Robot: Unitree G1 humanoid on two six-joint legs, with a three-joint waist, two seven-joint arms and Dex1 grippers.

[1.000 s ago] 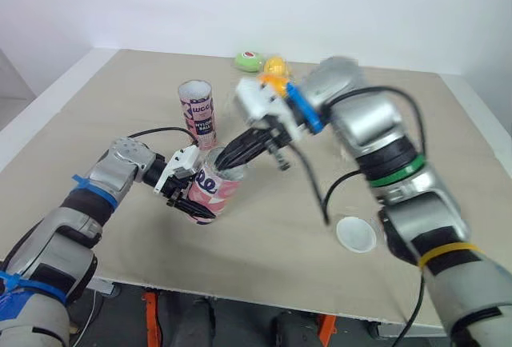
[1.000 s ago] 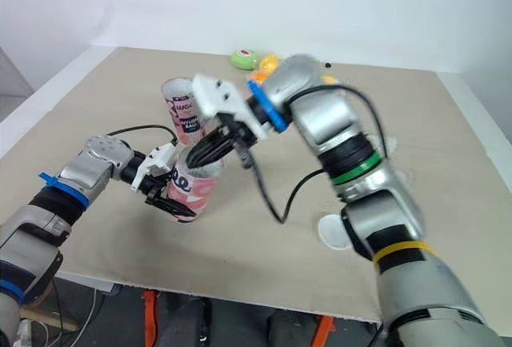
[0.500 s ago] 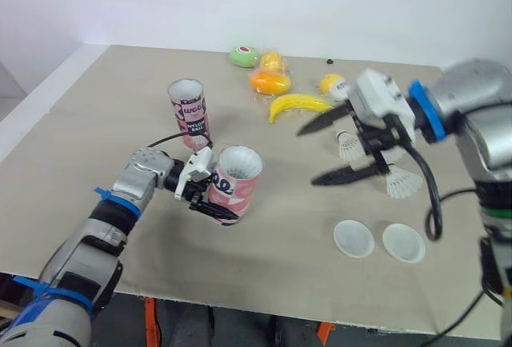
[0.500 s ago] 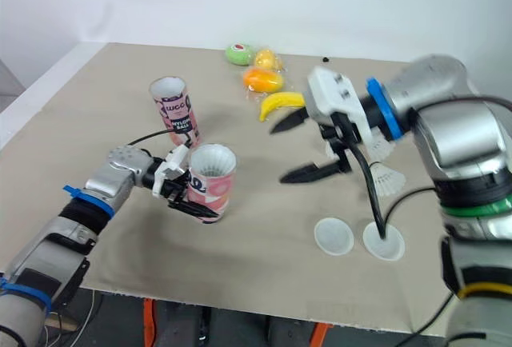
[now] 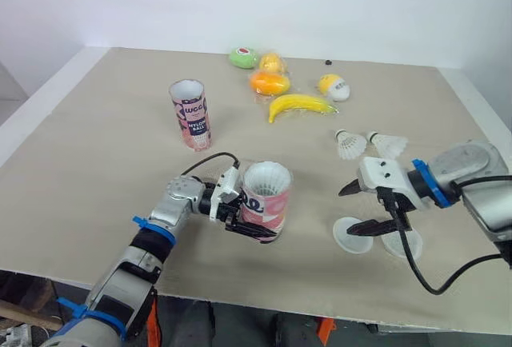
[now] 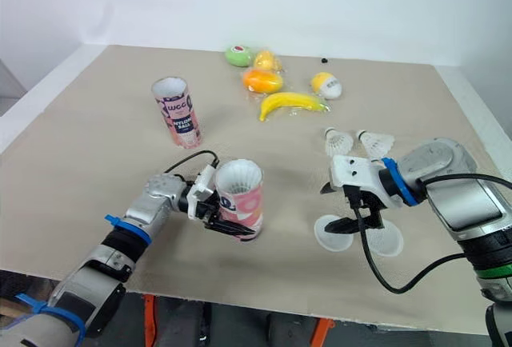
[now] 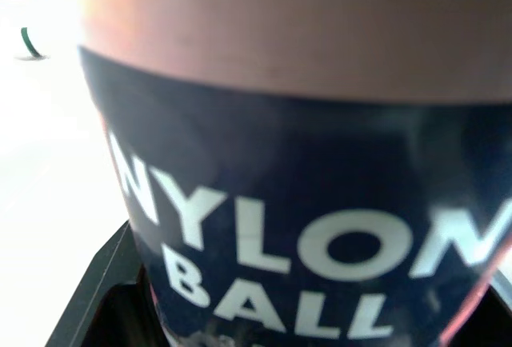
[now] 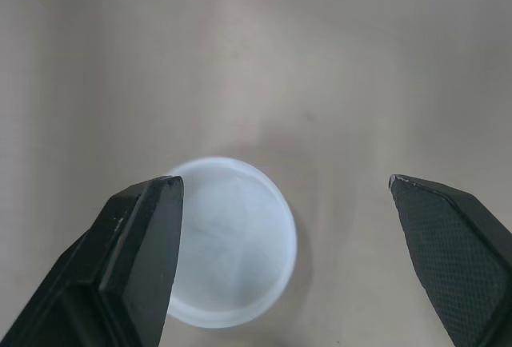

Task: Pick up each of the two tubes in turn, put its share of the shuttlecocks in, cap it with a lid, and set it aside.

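Jaws spread, the right gripper (image 5: 349, 211) hangs over the flat lid (image 8: 232, 239); it may skid across the surface (image 5: 120, 123). The left gripper (image 5: 236, 213) pinches the tube (image 5: 266, 201).

A pink tube (image 5: 266, 201) stands upright and open-mouthed near the worktop's (image 5: 120, 139) front edge, a second tube (image 5: 191, 113) upright well behind it, two white shuttlecocks (image 5: 348, 145) lying just beyond two flat round lids (image 5: 350, 233).

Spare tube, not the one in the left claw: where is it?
Left eye view: the spare tube stands upright on the robot's left, farther back than the held tube and left of the banana.
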